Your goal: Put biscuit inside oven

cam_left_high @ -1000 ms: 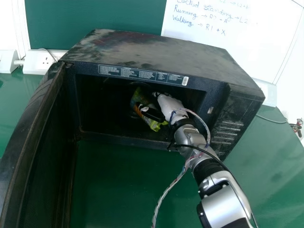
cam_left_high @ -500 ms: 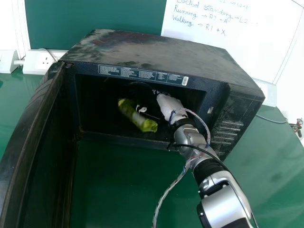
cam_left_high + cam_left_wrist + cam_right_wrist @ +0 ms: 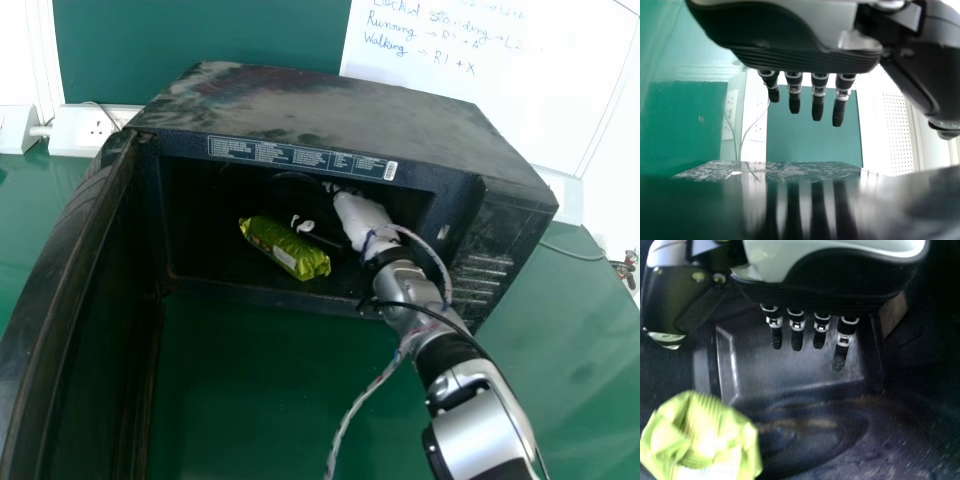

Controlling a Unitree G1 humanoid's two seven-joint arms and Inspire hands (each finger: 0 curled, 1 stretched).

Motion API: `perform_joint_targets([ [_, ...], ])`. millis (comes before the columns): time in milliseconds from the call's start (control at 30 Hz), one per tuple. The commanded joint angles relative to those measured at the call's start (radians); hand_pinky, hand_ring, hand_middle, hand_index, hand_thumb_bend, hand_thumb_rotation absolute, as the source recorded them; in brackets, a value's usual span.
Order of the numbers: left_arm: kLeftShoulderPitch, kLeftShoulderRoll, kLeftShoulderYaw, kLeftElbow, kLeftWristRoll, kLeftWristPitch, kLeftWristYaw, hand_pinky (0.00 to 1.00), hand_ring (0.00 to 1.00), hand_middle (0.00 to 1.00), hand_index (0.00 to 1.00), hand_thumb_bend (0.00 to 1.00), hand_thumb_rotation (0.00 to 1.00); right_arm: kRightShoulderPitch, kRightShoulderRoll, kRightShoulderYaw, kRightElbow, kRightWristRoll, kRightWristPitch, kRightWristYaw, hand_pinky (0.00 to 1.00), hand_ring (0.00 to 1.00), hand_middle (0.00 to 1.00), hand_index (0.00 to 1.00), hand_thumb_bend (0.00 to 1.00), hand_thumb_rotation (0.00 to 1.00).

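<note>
"Head view: what's hard to see?"
"The right hand's [image 3: 362, 218] fingertips, lost in shadow inside the oven [image 3: 330, 110]; its open door [image 3: 70, 300] is cut off; I count one oven, one door, one green biscuit packet [image 3: 285, 248], lying on the oven floor beside that hand."
"Left wrist view?"
"A glossy surface [image 3: 690, 215], too blurred to name; one left hand [image 3: 805, 57], open, fingers straight."
"Right wrist view?"
"One packet, blurred, cut off; the right hand's fingers are straight, gripping nothing."

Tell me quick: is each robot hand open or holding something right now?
Left robot hand: open, fingers straight, holding nothing.
Right robot hand: open inside the oven, holding nothing; the green packet lies beside it.
</note>
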Motion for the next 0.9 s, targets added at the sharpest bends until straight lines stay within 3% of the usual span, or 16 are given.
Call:
perform_joint_targets([
  [0,-0.002,0.007,-0.003,0.005,-0.001,0.002,0.006,0.88,0.87,0.84,0.83,0.91,1.00,0.021,-0.026,-0.005,-0.017,0.010,-0.018,-0.017,0.80,0.96,1.00,0.97,0.86,0.95],
  [233,-0.013,0.007,-0.006,0.018,0.004,-0.009,0.007,0.89,0.84,0.85,0.83,0.86,1.00,0.003,-0.063,-0.006,-0.040,0.010,-0.052,-0.031,0.79,0.96,1.00,0.97,0.86,0.95],
  [300,-0.014,0.008,-0.009,0.015,0.003,-0.006,0.008,0.88,0.85,0.84,0.76,0.85,1.00,-0.003,-0.071,-0.009,-0.044,0.013,-0.059,-0.030,0.79,0.96,1.00,0.97,0.85,0.95],
  [333,-0.015,0.008,-0.010,0.015,0.004,-0.006,0.008,0.89,0.85,0.84,0.78,0.84,1.00,-0.004,-0.074,-0.011,-0.045,0.014,-0.064,-0.030,0.80,0.97,1.00,0.97,0.86,0.95],
  [400,-0.013,0.013,-0.011,0.012,-0.002,0.001,0.006,0.89,0.86,0.83,0.67,0.86,1.00,-0.002,-0.081,-0.015,-0.049,0.019,-0.078,-0.033,0.80,0.97,1.00,0.97,0.85,0.96],
  [500,-0.012,0.014,-0.011,0.012,0.003,0.003,0.009,0.88,0.85,0.83,0.74,0.85,1.00,0.006,-0.094,-0.015,-0.067,0.020,-0.099,-0.032,0.81,0.97,1.00,0.97,0.86,0.95],
  [733,-0.012,0.019,-0.012,0.006,0.004,0.009,0.013,0.82,0.83,0.84,0.83,0.79,1.00,0.046,-0.127,-0.023,-0.122,0.028,-0.138,-0.028,0.81,0.97,1.00,0.97,0.85,0.95],
  [867,-0.010,0.023,-0.012,0.001,0.005,0.013,0.013,0.84,0.82,0.87,0.86,0.80,1.00,0.073,-0.142,-0.040,-0.150,0.048,-0.138,0.002,0.81,0.97,1.00,0.97,0.86,0.95],
])
